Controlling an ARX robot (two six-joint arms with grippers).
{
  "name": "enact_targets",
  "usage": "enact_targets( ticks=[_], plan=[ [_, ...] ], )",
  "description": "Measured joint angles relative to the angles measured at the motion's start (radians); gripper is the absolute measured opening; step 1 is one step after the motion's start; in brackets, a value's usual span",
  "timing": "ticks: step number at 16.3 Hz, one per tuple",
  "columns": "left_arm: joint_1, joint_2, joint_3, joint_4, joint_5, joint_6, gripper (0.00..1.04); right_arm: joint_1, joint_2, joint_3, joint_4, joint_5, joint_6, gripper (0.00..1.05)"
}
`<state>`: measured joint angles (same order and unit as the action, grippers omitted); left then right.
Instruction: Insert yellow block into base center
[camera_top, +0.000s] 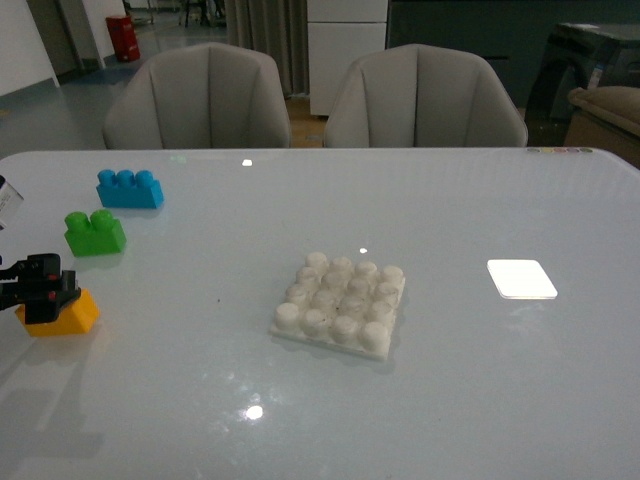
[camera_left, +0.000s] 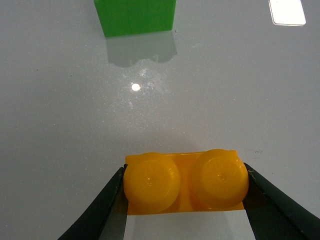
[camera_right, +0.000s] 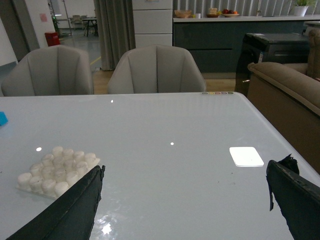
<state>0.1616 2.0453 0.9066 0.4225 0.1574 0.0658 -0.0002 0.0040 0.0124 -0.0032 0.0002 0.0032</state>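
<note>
The yellow block (camera_top: 64, 314) rests on the table at the far left, and my left gripper (camera_top: 42, 290) is shut on it. In the left wrist view the block (camera_left: 186, 182) shows two round studs, with a black finger pressed against each end; the gripper (camera_left: 185, 186) holds it at table level. The base (camera_top: 341, 304), a white square plate with a 4x4 stud grid, lies at the table's middle, well to the right of the block. It also shows in the right wrist view (camera_right: 56, 169). My right gripper (camera_right: 185, 205) is open and empty above the table.
A green two-stud brick (camera_top: 95, 232) and a blue three-stud brick (camera_top: 130, 188) lie behind the yellow block; the green one also shows in the left wrist view (camera_left: 136, 16). A smooth white rectangle (camera_top: 521, 278) lies right of the base. Two grey chairs (camera_top: 198, 98) stand behind the table.
</note>
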Motion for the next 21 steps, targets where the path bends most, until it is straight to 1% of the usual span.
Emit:
enact_targets(
  ticks=[2,4,6,7,8,11,13,16,18,21],
  plan=[
    [-0.034,-0.088,-0.029,-0.029,-0.005,-0.001,0.58,0.000,0.000,0.000,0.000,0.000,0.000,0.98],
    [-0.095,-0.196,-0.064,-0.036,-0.018,-0.005,0.58,0.000,0.000,0.000,0.000,0.000,0.000,0.98],
    [-0.205,-0.314,-0.124,-0.048,-0.051,-0.016,0.58,0.000,0.000,0.000,0.000,0.000,0.000,0.98],
    [-0.284,-0.349,-0.138,-0.051,-0.076,-0.036,0.58,0.000,0.000,0.000,0.000,0.000,0.000,0.98],
    [-0.352,-0.354,-0.134,-0.042,-0.093,-0.048,0.58,0.000,0.000,0.000,0.000,0.000,0.000,0.98],
    [-0.518,-0.267,-0.051,-0.048,-0.141,-0.084,0.58,0.000,0.000,0.000,0.000,0.000,0.000,0.98],
    [-0.580,-0.209,0.005,-0.056,-0.160,-0.086,0.58,0.000,0.000,0.000,0.000,0.000,0.000,0.98],
    [-0.647,-0.117,0.091,-0.075,-0.177,-0.087,0.58,0.000,0.000,0.000,0.000,0.000,0.000,0.98],
    [-0.663,-0.063,0.148,-0.093,-0.194,-0.087,0.58,0.000,0.000,0.000,0.000,0.000,0.000,0.98],
    [-0.662,0.024,0.230,-0.114,-0.220,-0.089,0.58,0.000,0.000,0.000,0.000,0.000,0.000,0.98]
  ],
)
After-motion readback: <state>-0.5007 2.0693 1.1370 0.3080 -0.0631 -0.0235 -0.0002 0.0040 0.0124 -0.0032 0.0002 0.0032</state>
